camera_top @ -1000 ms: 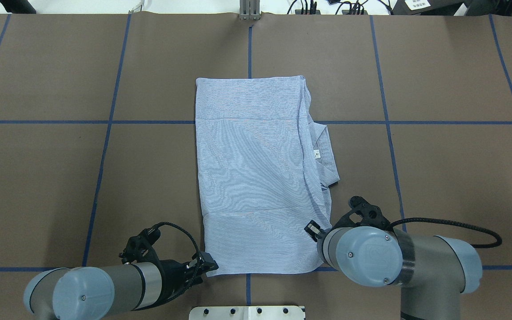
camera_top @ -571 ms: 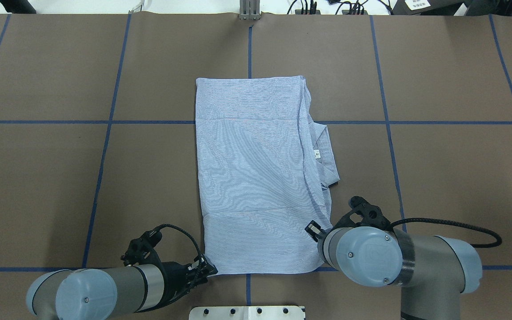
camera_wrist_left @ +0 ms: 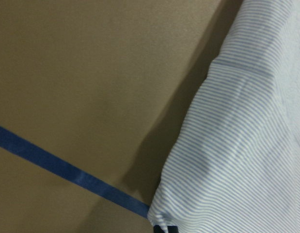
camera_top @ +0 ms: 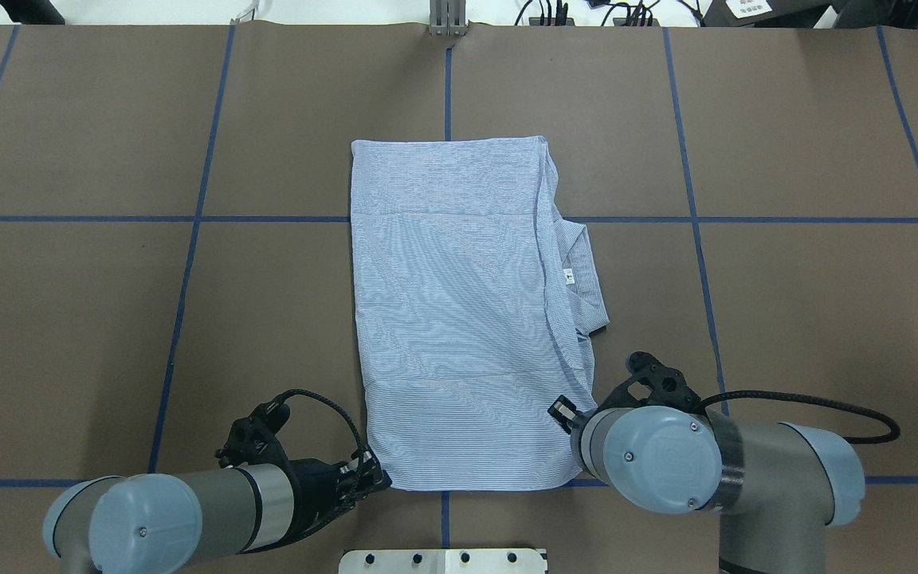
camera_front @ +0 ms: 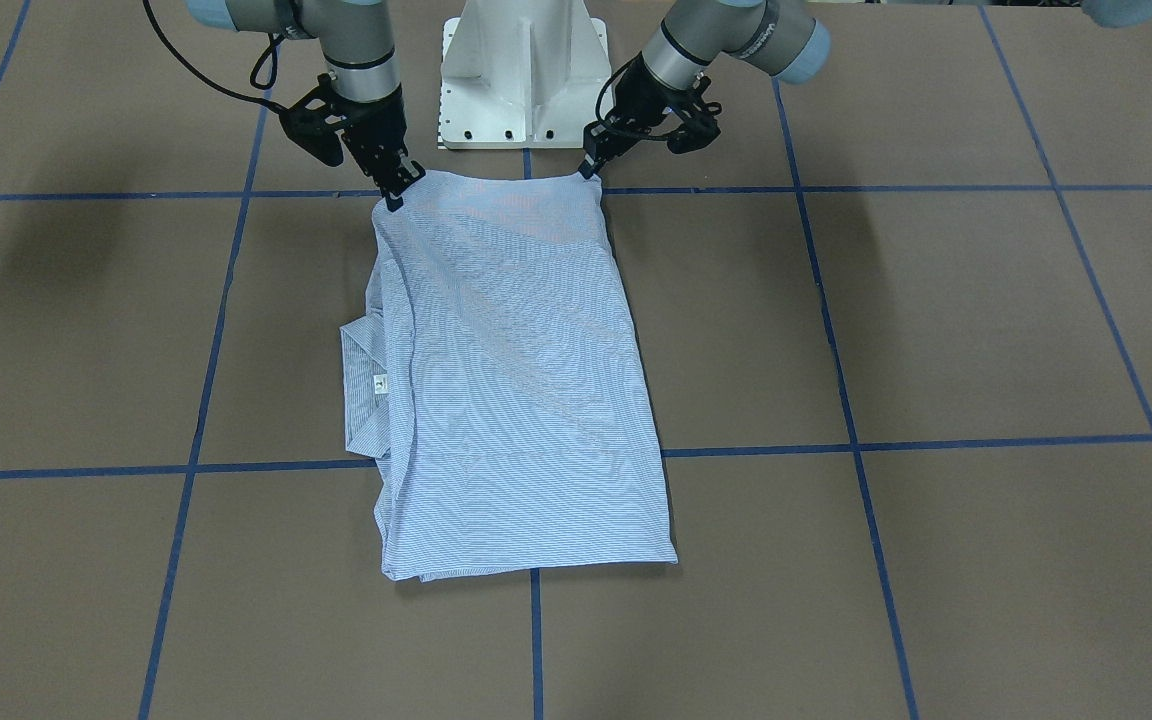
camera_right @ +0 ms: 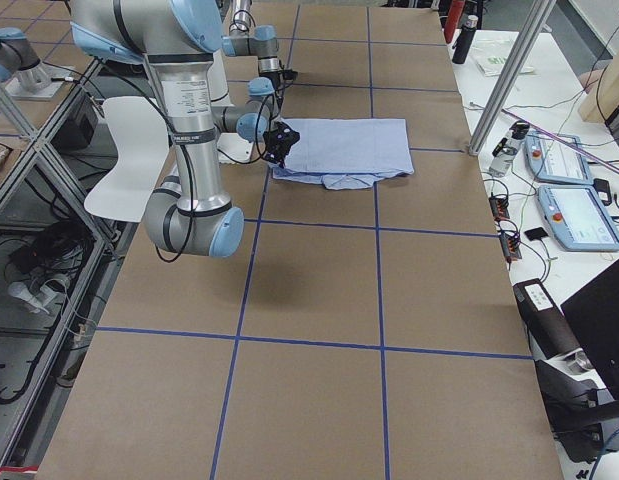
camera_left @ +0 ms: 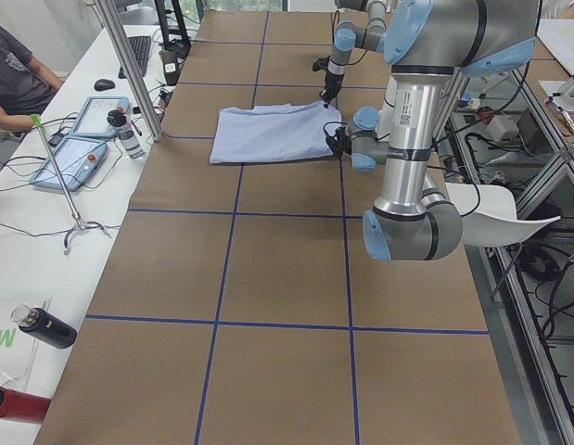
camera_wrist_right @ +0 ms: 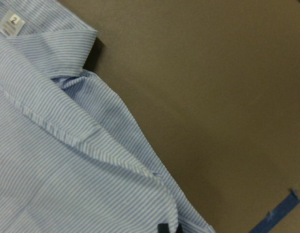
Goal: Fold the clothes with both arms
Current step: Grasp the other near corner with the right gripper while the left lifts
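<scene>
Pinching the soft, finely striped shirt [camera_top: 459, 319], a long folded rectangle, at its two corners nearest the white pedestal base [camera_front: 526, 80] are the left gripper [camera_front: 589, 168] and right gripper [camera_front: 395, 196].

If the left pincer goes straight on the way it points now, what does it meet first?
The shirt. The left pincer is at its near corner, seemingly pinching it; further on in that line lies only more cloth.
</scene>
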### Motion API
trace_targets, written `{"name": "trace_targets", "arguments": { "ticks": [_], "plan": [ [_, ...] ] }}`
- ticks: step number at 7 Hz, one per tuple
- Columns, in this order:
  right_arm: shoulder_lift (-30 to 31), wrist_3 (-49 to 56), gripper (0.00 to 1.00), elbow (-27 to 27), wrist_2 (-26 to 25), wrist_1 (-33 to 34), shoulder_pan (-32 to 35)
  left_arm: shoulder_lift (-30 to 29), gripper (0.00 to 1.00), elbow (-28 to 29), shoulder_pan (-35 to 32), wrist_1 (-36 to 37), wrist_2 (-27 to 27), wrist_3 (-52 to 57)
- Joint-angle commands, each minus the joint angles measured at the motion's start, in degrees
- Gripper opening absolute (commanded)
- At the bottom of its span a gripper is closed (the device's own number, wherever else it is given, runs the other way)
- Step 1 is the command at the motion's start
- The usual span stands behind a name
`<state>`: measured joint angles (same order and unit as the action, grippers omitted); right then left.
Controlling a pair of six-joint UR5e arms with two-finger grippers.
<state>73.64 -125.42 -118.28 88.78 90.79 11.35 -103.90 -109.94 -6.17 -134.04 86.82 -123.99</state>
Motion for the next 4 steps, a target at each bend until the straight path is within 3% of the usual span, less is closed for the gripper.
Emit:
{"name": "trace_targets", "arguments": {
  "ticks": [1, 2, 4],
  "plan": [
    [0.62, 0.0, 0.0, -1.86, 0.07, -0.09, 0.69, 0.89, 0.0, -6.83, -0.77, 1.75, 0.46, 0.15],
    [1.76, 0.18, 0.0, -4.39, 0.25, 0.0, 1.91, 0.29, 0.0, -9.3, -2.08, 3.6, 0.63, 0.24],
    [0.81, 3.84, 0.0, -4.86, 9.95, 0.09, 10.49, -2.08, 0.0, -10.21, -11.44, 3.88, 5.09, 0.67]
  ]
}}
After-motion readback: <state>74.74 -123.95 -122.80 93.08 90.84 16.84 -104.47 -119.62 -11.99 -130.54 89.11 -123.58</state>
